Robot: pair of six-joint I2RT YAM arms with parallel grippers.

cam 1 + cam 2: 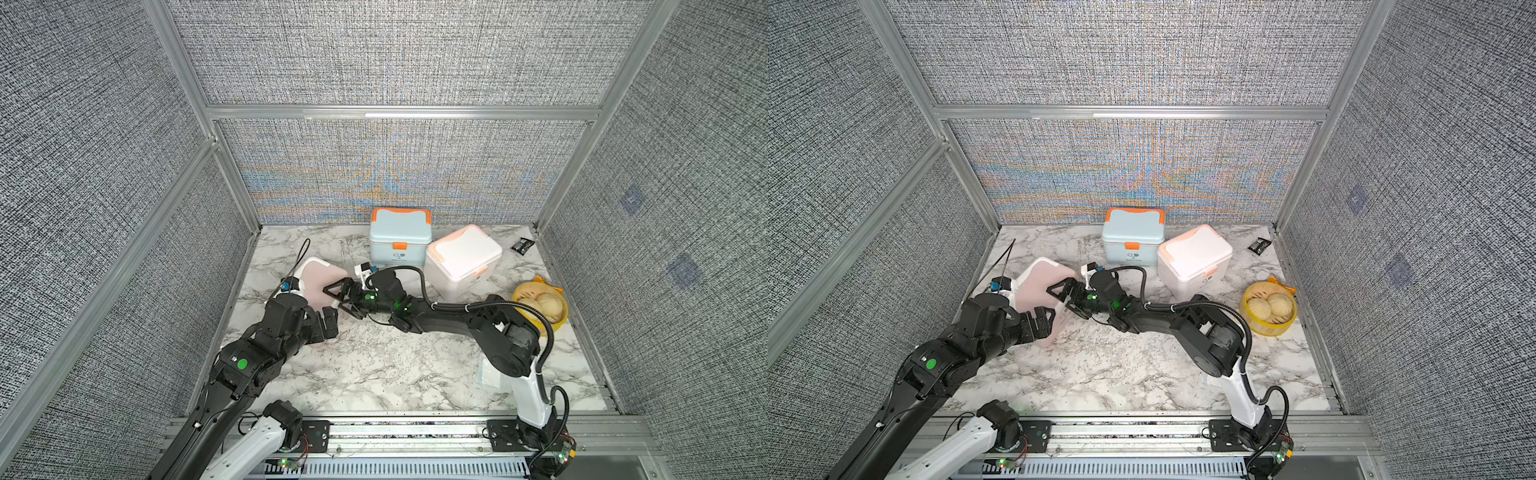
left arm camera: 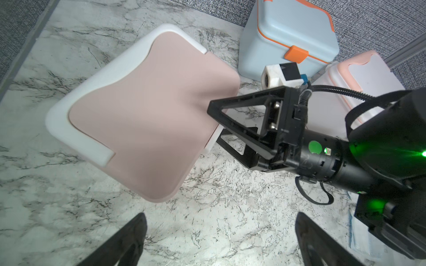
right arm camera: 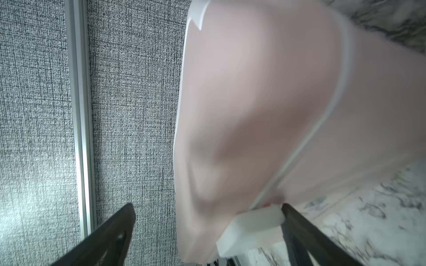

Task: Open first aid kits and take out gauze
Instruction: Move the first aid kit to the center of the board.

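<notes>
**Pink kit in the spotlight, both grippers spread wide**

Pink-and-white plastic is the centre of the action: the pink-and-white kit (image 1: 322, 286) sits on the marble desk (image 1: 374, 365) towards the robot's left side, lid still down, turned cornerwise to both arms. And here's the right gripper (image 1: 337, 296), reaching all the way across the desk, jaws fully apart and holding nothing. In the right wrist view one fingertip (image 3: 285, 208) is pressed right beside the kit's white latch (image 3: 251, 228), which looks like the reason for the long reach: the catch faces that way.

The left gripper (image 2: 221, 239) hovers just in front of the kit, also wide open and empty. My read is that it's waiting to steady the body while the latch gets flipped.

At the back wall, the blue-and-orange kit (image 1: 400, 239) stands shut, orange clasp down, and just beside it the white-and-peach kit (image 1: 462, 264) is closed too.

Gauze? In a top view a clear packet (image 1: 490, 374) with something flat and white lies on the desk near the right arm's base, half hidden by the arm. It may be a gauze packet, but I can't confirm it.

Off to the robot's right, the yellow basket (image 1: 559, 318) of buns and a small black wrapper (image 1: 521, 245) stay out of play.
</notes>
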